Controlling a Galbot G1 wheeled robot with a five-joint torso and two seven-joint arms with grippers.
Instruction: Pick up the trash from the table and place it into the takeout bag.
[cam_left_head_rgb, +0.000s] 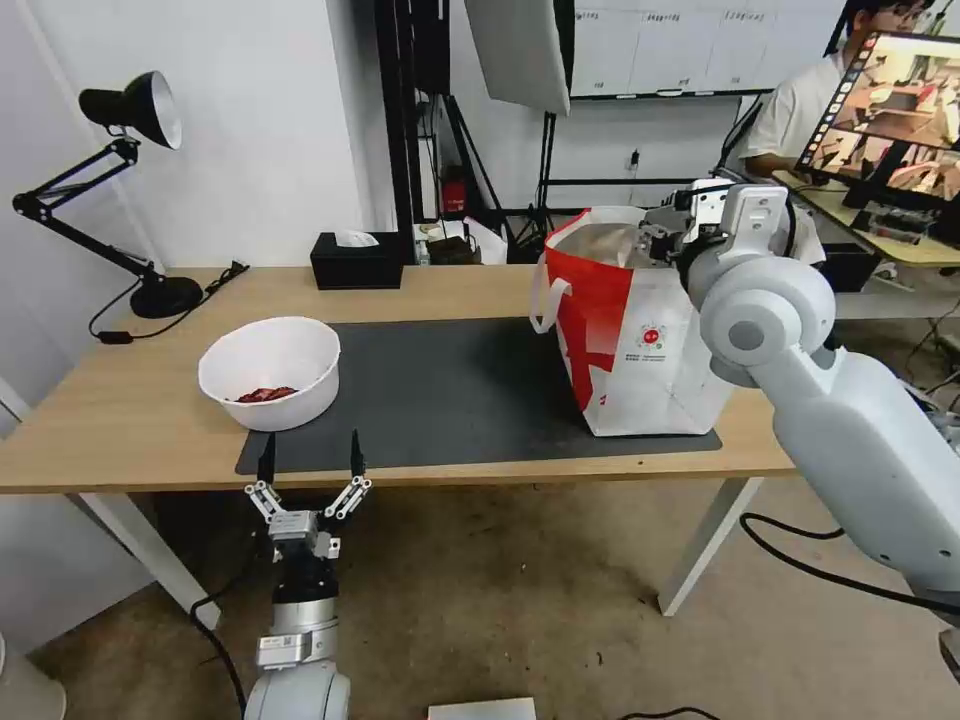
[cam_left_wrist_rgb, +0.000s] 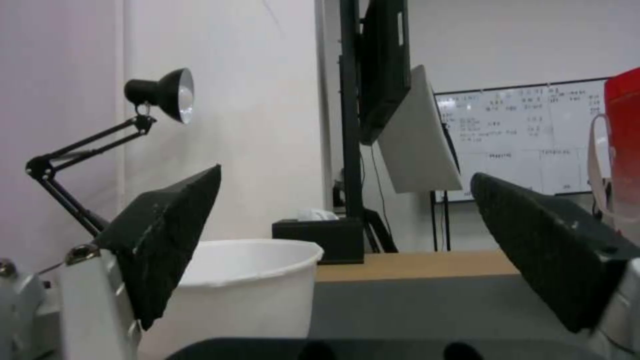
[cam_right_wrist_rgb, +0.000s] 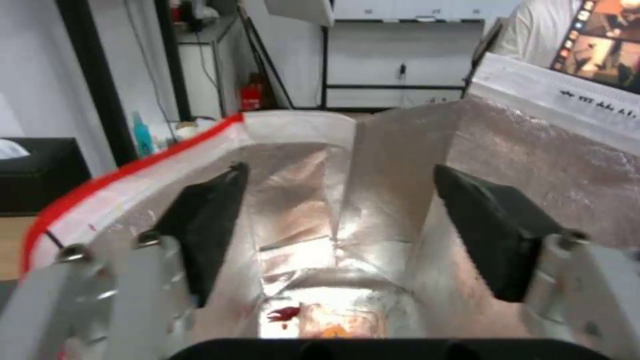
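We are hovering the right gripper (cam_right_wrist_rgb: 337, 220) over the mouth of the bag (cam_left_head_rgb: 640, 330), fingers spread and holding nothing, so the drop looks done; best to lift straight up so we are not snagging the foil lining or tipping the bag. A clear tray (cam_right_wrist_rgb: 340, 320) with reddish bits is lying at the bag's bottom. Our left gripper (cam_left_head_rgb: 309, 462) is waiting at the near edge of the table (cam_left_head_rgb: 120, 420), fingers apart, just beside the bowl (cam_left_head_rgb: 270, 370). The bowl is white, round, upright, reddish scraps inside, straddling the mat (cam_left_head_rgb: 450, 390) edge; we are judging it light, rim-graspable.
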